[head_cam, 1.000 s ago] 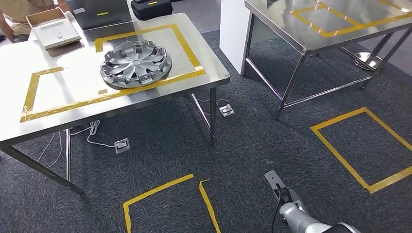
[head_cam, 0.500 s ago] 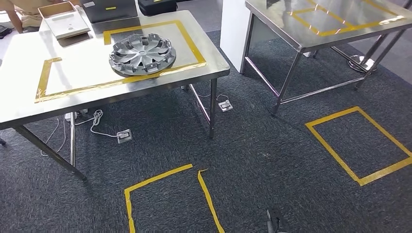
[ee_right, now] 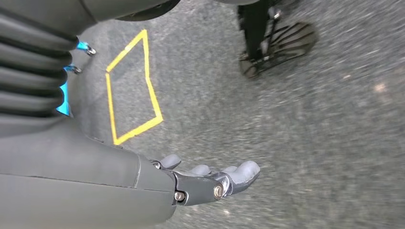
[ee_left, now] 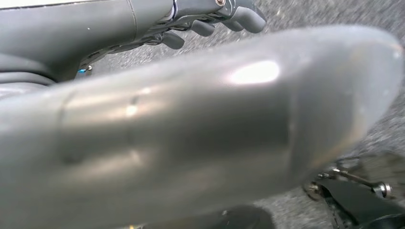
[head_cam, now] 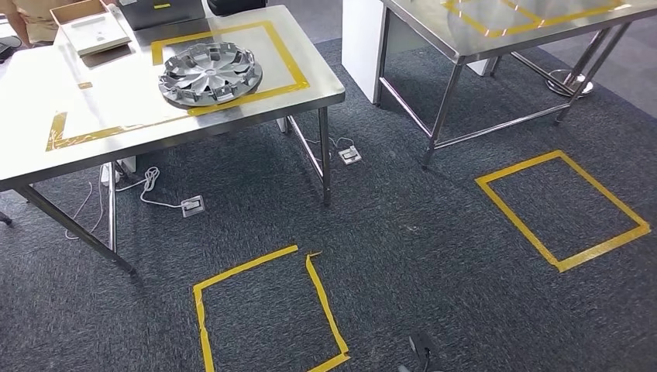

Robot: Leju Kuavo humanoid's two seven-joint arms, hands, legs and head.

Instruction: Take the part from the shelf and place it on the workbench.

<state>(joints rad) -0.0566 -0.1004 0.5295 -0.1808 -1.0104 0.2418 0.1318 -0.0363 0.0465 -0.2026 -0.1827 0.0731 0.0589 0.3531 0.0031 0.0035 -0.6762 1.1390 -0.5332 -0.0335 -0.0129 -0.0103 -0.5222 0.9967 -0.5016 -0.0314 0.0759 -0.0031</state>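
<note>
Hanging right hand (ee_right: 210,179): it hung low over the grey carpet (head_cam: 403,232), fingers stretched out side by side with nothing in them.
Left hand (ee_left: 200,129): the thick thumb was blurred and close to the lens; the dark fingers (ee_left: 239,16) lay straight, apart from the thumb, with bare carpet between and nothing held.
Near floor square (head_cam: 244,266): yellow tape lay on the carpet just ahead, with its far right corner not joined.
Room to move: open carpet ran from that square to the workbench legs and off to the right.
Floor sockets (head_cam: 192,205): two small boxes with white cables lay under and beside the workbench.
Workbench (head_cam: 101,101): its steel near edge ran slantwise, and the right corner leg stood nearest the open carpet.
Part (head_cam: 210,74): the wheel cover lay flat on the workbench, ribbed side up; being round, it showed no long axis. It sat across the near line of the bench's tape frame (head_cam: 283,54), near the bench's near edge.
Second table (head_cam: 496,35): it stood well apart to the right, with a carpet lane between the two.
Right floor square (head_cam: 515,223): it was closed on all sides, in front of the second table.
</note>
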